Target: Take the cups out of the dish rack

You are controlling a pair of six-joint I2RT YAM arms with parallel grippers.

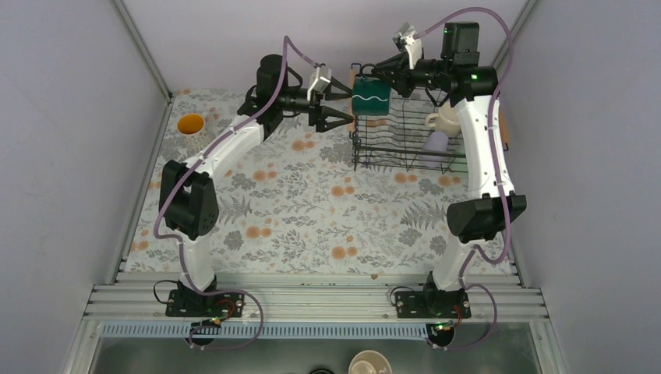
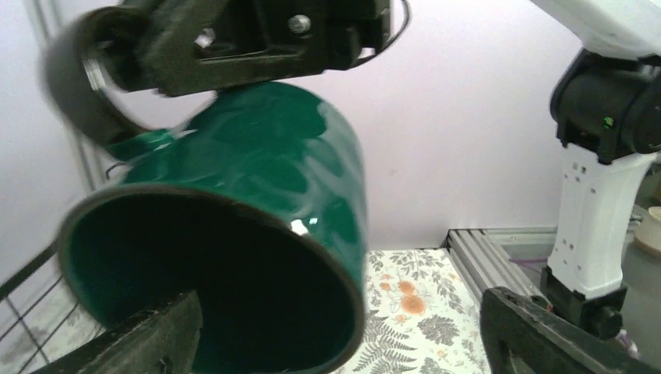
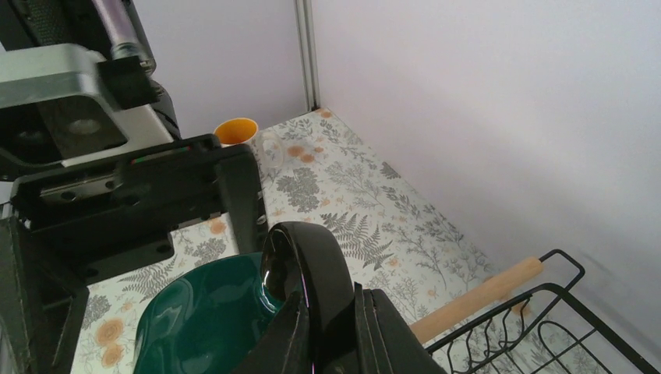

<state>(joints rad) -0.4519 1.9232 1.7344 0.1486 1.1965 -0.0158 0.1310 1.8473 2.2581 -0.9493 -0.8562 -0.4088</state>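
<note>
Top view: the R arm runs up the right side of the frame and bends left at upper centre. The right gripper [image 1: 376, 75] is pinched shut on the handle of the dark green mug [image 1: 370, 95]. The mug hangs in the air over the left end of the dish rack [image 1: 394, 144], at upper centre-right. R wrist view agrees: its fingers [image 3: 390, 343] are pressed together on the glossy dark handle loop, w/ the green mug body at lower left.

The left gripper [image 1: 348, 102] comes in from the left, level w/ the mug, fingers spread wide. Its tips are just beside the mug's left wall; touching or not, can't tell. L wrist view: the mug fills centre-left, tilted, mouth toward the cam. One L finger sits low left in front of the rim; the other is at lower right, well apart from the mug.

In the rack's right part sits the cream mug [image 1: 444, 119], w/ the lavender tumbler [image 1: 436, 142] just below it in frame. A wooden handle [image 3: 475, 300] of the rack shows lower right in the R wrist view.

The floral mug [image 1: 190, 124], orange inside, stands upright on the floral table cover [image 1: 312, 210] at upper left, well apart from the rack.
</note>
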